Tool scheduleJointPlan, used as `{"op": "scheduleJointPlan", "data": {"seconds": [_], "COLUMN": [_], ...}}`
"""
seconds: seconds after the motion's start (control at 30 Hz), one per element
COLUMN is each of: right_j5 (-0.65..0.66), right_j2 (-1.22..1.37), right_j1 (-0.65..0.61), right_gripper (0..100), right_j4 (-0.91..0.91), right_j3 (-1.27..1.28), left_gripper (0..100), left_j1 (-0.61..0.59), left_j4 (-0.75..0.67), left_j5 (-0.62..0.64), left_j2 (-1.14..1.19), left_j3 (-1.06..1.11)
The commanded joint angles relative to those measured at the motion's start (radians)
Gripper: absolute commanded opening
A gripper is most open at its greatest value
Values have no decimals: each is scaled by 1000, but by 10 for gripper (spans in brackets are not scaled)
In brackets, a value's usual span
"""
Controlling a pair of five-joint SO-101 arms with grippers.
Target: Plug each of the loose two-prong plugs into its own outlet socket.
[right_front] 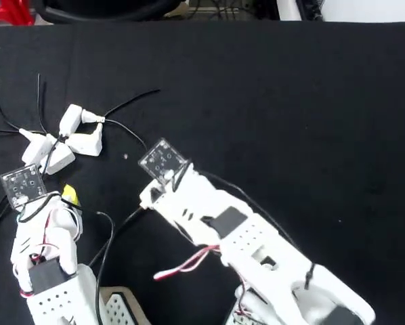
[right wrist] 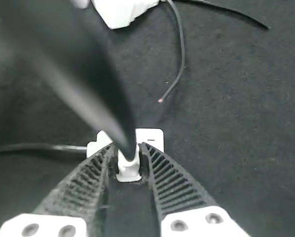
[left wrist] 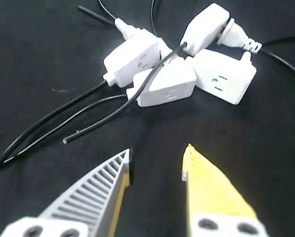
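Right pincer [right wrist: 128, 149] clamps a plug [right wrist: 129, 170] at a socket [right wrist: 153, 136]; left pincer [left wrist: 157, 152] stands open.

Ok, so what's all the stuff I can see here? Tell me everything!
white sockets and plugs: about four, white, heaped together on the table just ahead of the left gripper
white plug: one, white, with a black cord, pinched in the right gripper
black wires: several, black, spreading out from the heap
table: one, covered in black
red thing: one, red, past the table's far edge; too little shows to say what it is
left gripper: one, a grey finger and a yellow finger, open, holding nothing
right gripper: one, dark ribbed fingers, shut on the white plug
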Motion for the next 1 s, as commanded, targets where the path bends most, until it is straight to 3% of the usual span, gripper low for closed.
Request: {"op": "scheduleJointPlan", "data": {"seconds": [0.0, 0.57, 0.97], "right_j5": [2, 8, 86], "right_j2": [54, 295, 417], "right_j1": [26, 75, 48], "right_gripper": [11, 11, 11], "right_j4": [-71, -121, -115], "right_j3": [-68, -170, -217], "left_gripper": [180, 180, 180], "left_j1": [-2, -1, -1], "left_j4": [-26, -26, -26], "left_j5": [-11, -12, -12], "left_j2": [-6, -6, -6], "left_j3": [-5, 1, 1]}}
